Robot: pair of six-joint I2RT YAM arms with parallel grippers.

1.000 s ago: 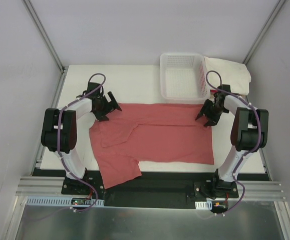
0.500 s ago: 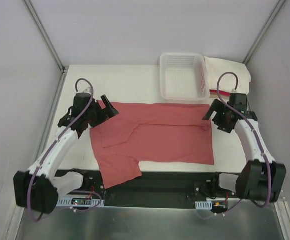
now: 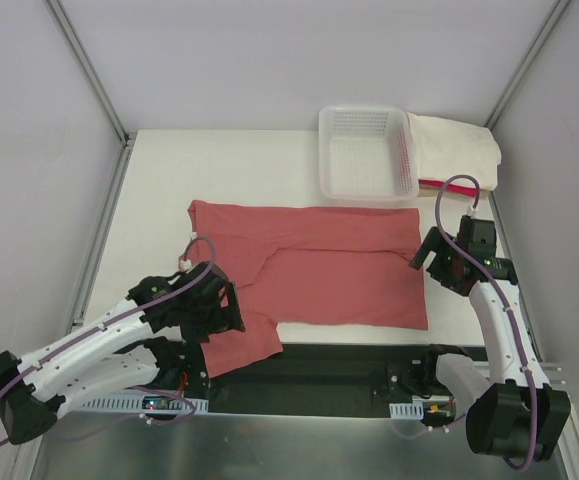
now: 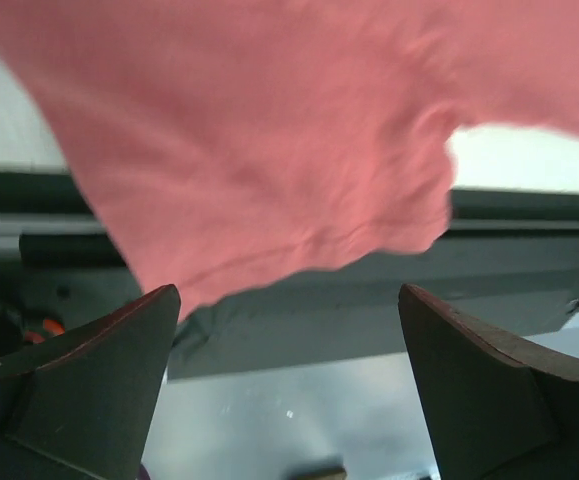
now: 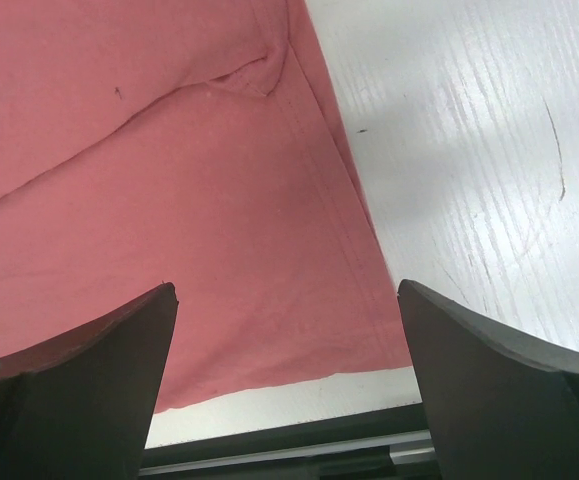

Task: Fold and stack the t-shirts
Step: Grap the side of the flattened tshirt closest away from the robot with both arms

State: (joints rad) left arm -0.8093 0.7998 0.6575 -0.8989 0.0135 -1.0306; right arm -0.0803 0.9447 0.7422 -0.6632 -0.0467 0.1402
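- You have the salmon-red t-shirt [image 3: 319, 265] spread flat across the middle of the white worktop [image 3: 229, 170]. It is soft matte knit, roughly rectangular, with one short sleeve trailing toward 7 o'clock over the near edge.
- Your left gripper [image 3: 224, 305] sits at 7 o'clock over that sleeve. In the wrist view its dark wedge-shaped fingers [image 4: 89, 370] stand wide apart with nothing between them, and the sleeve's rounded corner hangs past a dark rail [image 4: 509, 280].
- Your right gripper [image 3: 427, 255] is at 3 o'clock, at the shirt's right hem. Its fingers [image 5: 499, 380] are spread wide and grip nothing. Below them you see a stitched hem and grained white worktop.
- The white plastic lattice basket [image 3: 364, 112] stands at 1 o'clock, its near rim just beside the shirt's far edge.
- The cream-white t-shirt [image 3: 459, 150] lies folded flat at 2 o'clock against the basket's right wall. A strip of the bright pink-red t-shirt [image 3: 439, 185] shows at its near edge.
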